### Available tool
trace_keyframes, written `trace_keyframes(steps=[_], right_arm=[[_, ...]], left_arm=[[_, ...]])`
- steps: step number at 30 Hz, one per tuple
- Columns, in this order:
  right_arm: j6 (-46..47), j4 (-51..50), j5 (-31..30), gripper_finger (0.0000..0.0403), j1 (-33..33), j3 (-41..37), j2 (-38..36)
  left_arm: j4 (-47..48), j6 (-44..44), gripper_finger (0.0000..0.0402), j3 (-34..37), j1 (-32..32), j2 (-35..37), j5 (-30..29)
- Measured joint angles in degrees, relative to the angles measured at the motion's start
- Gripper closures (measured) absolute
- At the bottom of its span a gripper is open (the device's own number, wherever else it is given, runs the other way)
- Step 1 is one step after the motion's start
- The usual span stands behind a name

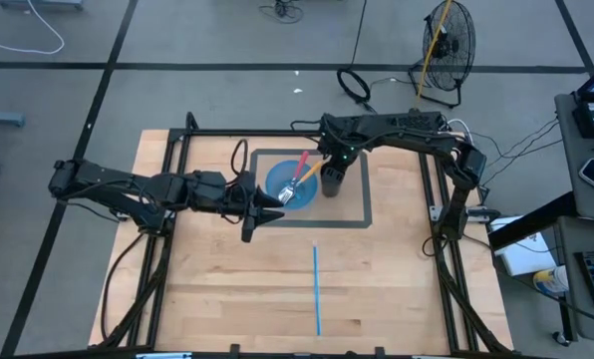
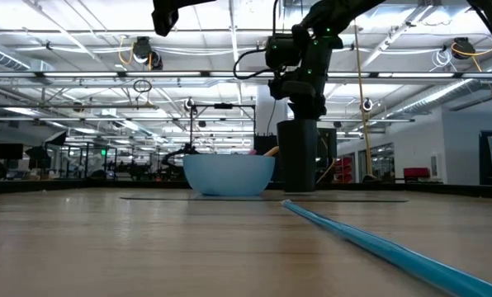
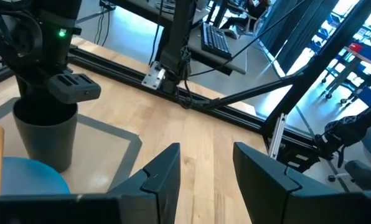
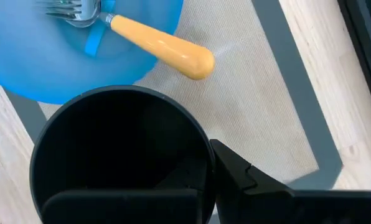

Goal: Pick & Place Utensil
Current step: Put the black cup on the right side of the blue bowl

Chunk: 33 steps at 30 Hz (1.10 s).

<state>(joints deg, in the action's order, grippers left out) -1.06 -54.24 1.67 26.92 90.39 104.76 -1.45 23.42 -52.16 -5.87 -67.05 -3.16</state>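
Note:
A blue bowl (image 1: 289, 186) sits on a grey-bordered mat (image 1: 362, 217). A fork with a yellow handle (image 4: 164, 45) lies in the bowl, its handle resting on the rim and pointing toward a dark cup (image 1: 333, 186). A red-handled utensil (image 1: 304, 161) also leans out over the bowl's far rim. The cup (image 4: 117, 155) stands upright just right of the bowl, and its inside looks dark and empty. My right gripper (image 2: 305, 103) is closed on the cup's rim. My left gripper (image 3: 207, 171) is open, level above the table at the bowl's near-left side, and holds nothing.
A blue tape strip (image 1: 317, 289) runs along the table's middle toward the near edge. A black frame rail (image 1: 277, 132) borders the table. Bare wood lies near and to the right of the mat. Beyond the table are a fan (image 1: 446, 40), cables and desks.

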Motion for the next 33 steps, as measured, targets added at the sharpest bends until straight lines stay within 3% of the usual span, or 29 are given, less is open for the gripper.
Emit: trace_keyframes(steps=[10,23,33], right_arm=[[1.90,0.49,-0.04,0.0394,0.00,-5.60,-0.38],[1.60,1.58,-0.04,0.0320,0.09,-6.14,-3.01],[1.46,2.23,0.11,0.0288,-0.04,-5.90,-3.27]], left_arm=[[0.38,-0.02,0.0250,0.00,-0.28,0.00,-0.16],[0.46,-0.26,0.0250,0.00,-0.28,0.00,-1.97],[0.44,-0.22,0.0250,0.00,-0.28,0.00,-1.97]])
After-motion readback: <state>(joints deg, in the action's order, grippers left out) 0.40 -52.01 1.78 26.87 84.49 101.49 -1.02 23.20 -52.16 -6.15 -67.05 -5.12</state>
